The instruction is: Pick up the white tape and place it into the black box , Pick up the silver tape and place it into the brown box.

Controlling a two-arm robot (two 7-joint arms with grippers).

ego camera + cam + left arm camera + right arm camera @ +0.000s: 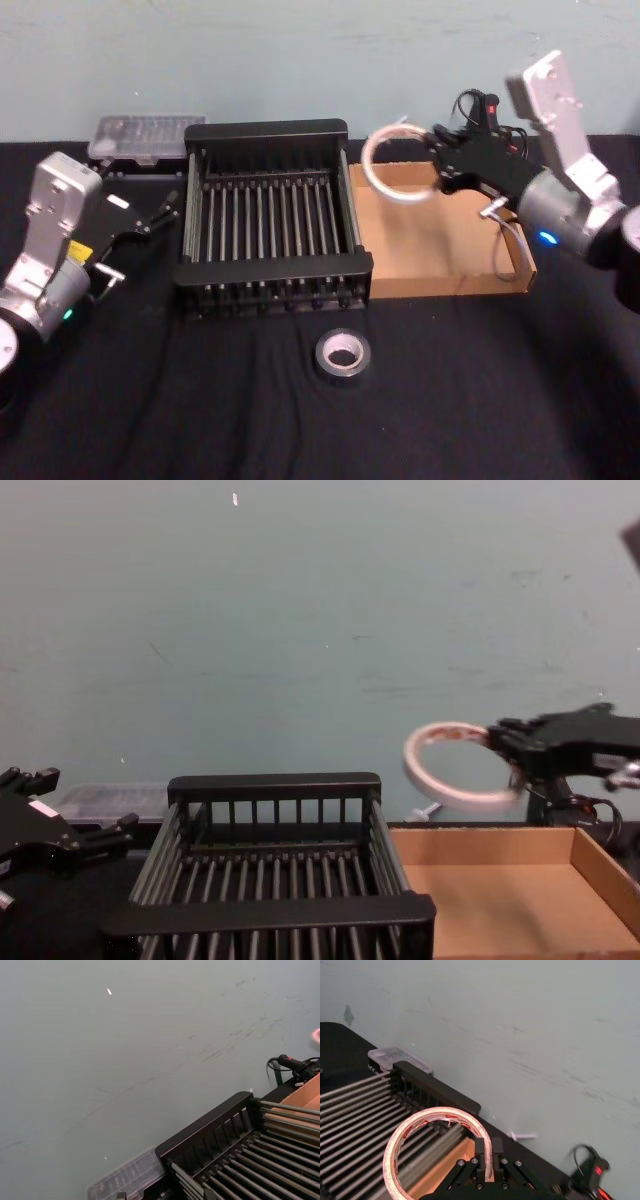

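The right pincer (437,168) is up in the air, clenched on the rim of the white tape (395,163), a whitish translucent roll with small red printed marks, carried tilted on its side. It hangs above the far-left corner region of the brown box (455,262), the shallow tan cardboard box with low walls, and just beside the right rim of the black box (270,215), the black plastic crate with slatted sides and thick rims. In the chest view the roll (455,762) floats clear above both boxes, touching neither. The right wrist view has the pincer's fingers (481,1152) pinching the roll's wall, crate bars below and beyond.

The left pincer (165,212) sits parked just left of the black box, low over the table (480,400) with its black cloth, fingers spread and holding nothing.

The silver tape (343,355), a dark grey roll with a lighter core, lies flat on the table in front of the black box, well apart from either pincer, untouched.

So where do we stand? Both boxes look empty. The white roll is lifted but not delivered; by my read it needs to travel left over the crate's rim before release. After that, the whole silver-tape leg into the brown box is left. A clear plastic case (140,138) sits behind the black box's left corner, out of play.
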